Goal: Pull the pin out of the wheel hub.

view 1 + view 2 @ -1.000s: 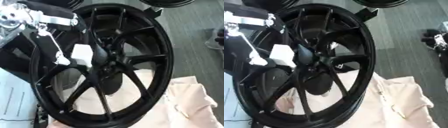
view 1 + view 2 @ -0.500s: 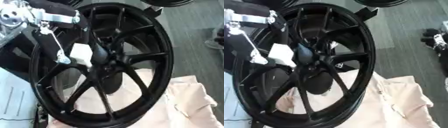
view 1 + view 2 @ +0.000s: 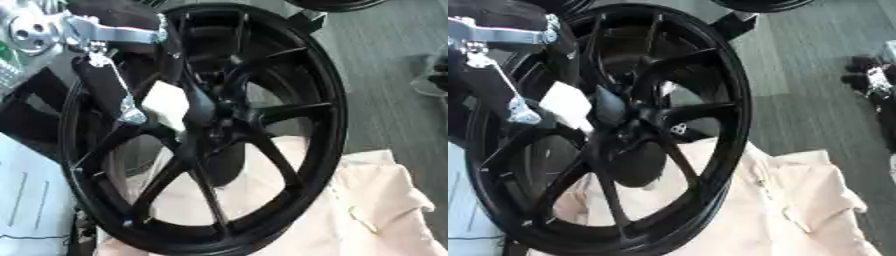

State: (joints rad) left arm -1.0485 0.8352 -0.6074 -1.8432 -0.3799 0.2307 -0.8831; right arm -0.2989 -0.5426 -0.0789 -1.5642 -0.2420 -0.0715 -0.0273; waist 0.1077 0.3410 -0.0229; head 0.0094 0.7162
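At the far left edge a pale sheet-like surface (image 3: 31, 200) lay beside the wheel's rim. Above it the robot's left arm (image 3: 105, 32), silver bracket and black links, came down to the left hand (image 3: 131, 112), whose fingers reached in at the hub, though I could not tell whether they were spread or pinching. A white block-shaped piece (image 3: 166, 104) sat just beside the hand, against the hub (image 3: 206, 120); the pin itself could not be made out. The black wheel (image 3: 324, 115) stood tilted and filled most of the view, its spokes leaving open gaps. Below and to the right a cream cloth (image 3: 367, 210) lay under the rim. Grey floor (image 3: 385, 50) stretched open to the right, with dark objects (image 3: 868, 75) at the edge.
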